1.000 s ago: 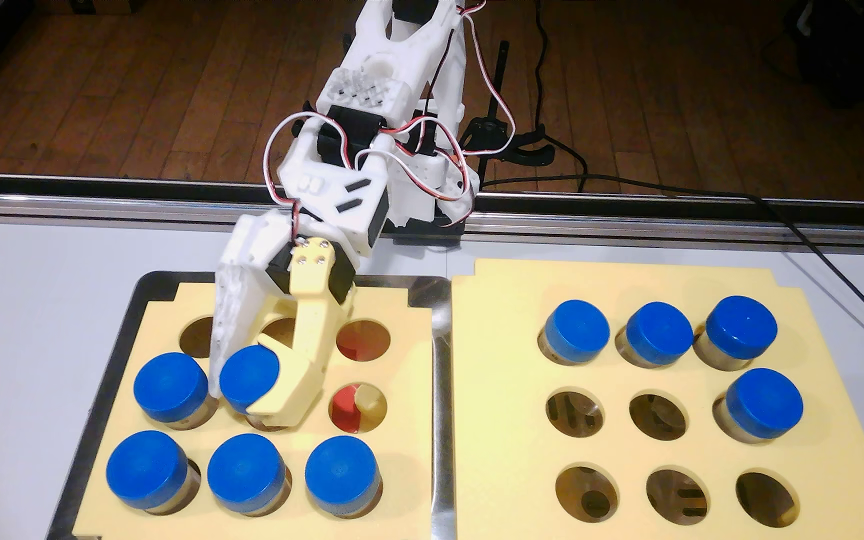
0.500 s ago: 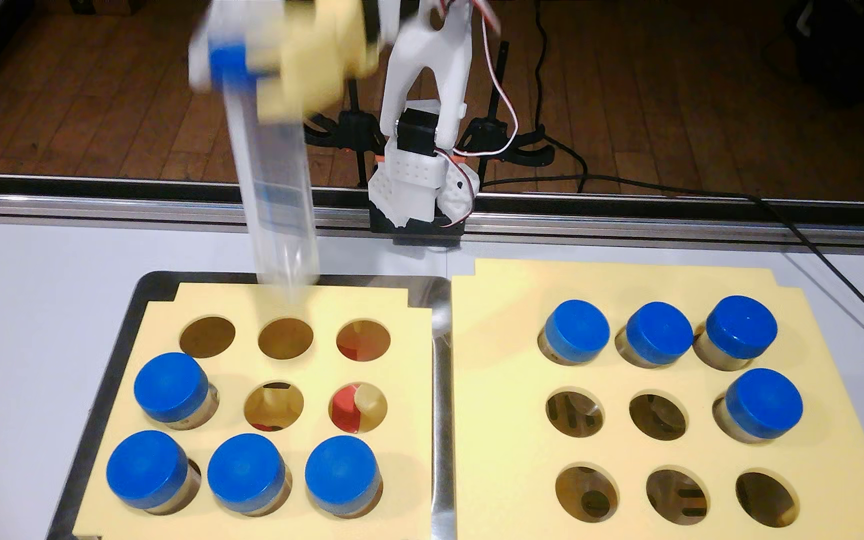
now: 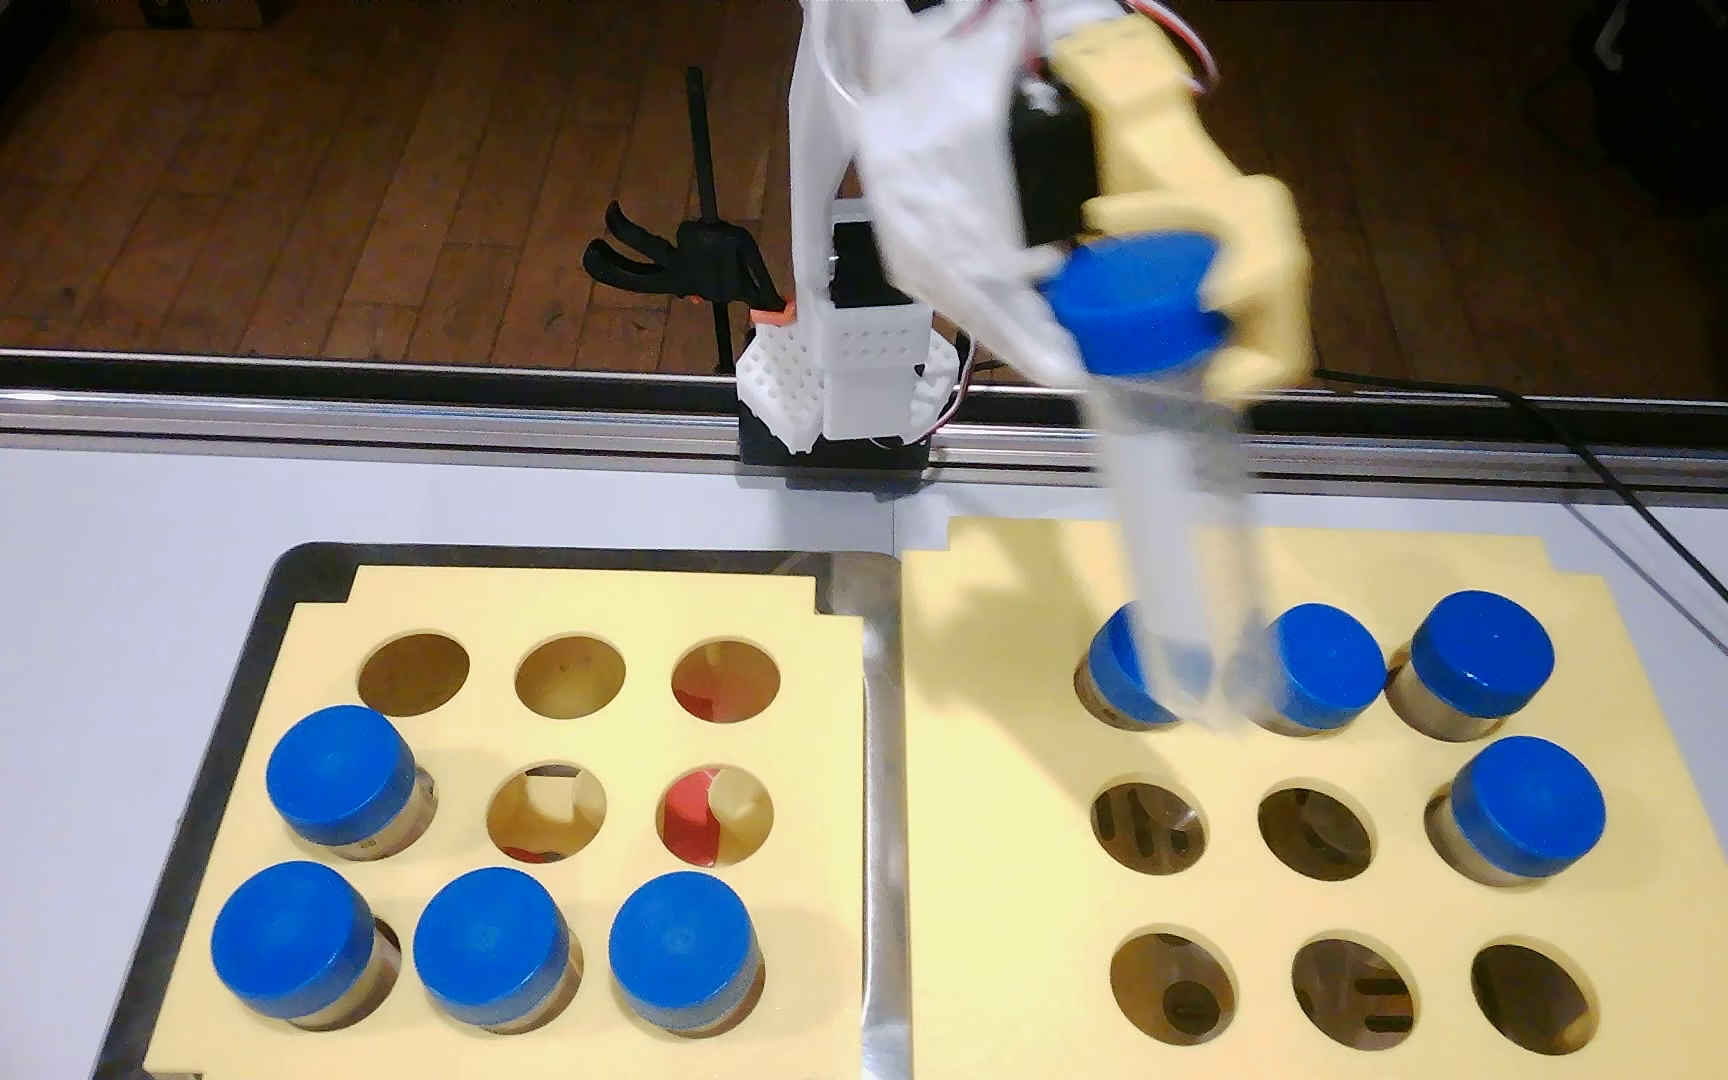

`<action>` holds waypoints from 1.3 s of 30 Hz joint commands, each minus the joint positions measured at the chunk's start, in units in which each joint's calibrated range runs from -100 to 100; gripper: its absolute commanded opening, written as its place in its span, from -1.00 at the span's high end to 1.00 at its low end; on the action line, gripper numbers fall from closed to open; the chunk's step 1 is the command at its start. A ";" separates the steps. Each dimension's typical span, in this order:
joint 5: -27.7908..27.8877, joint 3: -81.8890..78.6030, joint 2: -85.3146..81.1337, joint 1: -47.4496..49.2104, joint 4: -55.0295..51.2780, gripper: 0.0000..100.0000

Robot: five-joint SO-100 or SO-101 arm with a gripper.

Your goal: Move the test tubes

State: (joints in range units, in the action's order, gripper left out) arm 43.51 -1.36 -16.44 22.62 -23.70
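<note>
Four test tubes (image 3: 340, 774) are left standing in the left rack (image 3: 829, 727) of the fixed view: one in the middle row at the left, three along the near row. Half a second ago the carried tube (image 3: 1177, 519) hung over the far edge of that rack; now it is over the right rack (image 3: 995, 727), so the sideways carry across the metal tray's rim (image 3: 886, 831) is mostly done. The hand (image 3: 1135, 301) pinches the tube at its blue cap (image 3: 1135, 306), the white finger on the view's left and the yellow finger (image 3: 1255, 280) wrapping the right side.

The tube is held high, clear of everything. Its long axis runs roughly vertical, tilted a little, with the cap up and the clear rounded end pointing down. That lower end shows in front of the two far-row caps at the left and centre of the right rack, but motion blur hides exactly where the tip is.

Four tubes already sit in the right rack: three in the far row, one at the right of the middle row. The middle-row centre hole (image 3: 1315, 834) looks like the likely target, which would call for bringing the tube nearer and lowering it upright.
</note>
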 commanded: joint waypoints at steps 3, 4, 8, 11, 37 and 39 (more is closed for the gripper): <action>-1.25 1.04 6.06 5.58 5.03 0.69; -1.99 0.59 6.24 6.10 5.03 0.69; -2.46 -1.05 6.84 8.25 4.55 0.69; -2.04 -3.59 6.24 8.62 4.07 0.69; 2.46 -1.59 17.35 12.10 -5.10 0.37; 2.46 -1.59 15.53 10.54 -4.91 0.34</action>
State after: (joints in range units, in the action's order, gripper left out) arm 46.02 -5.39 1.86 35.27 -28.52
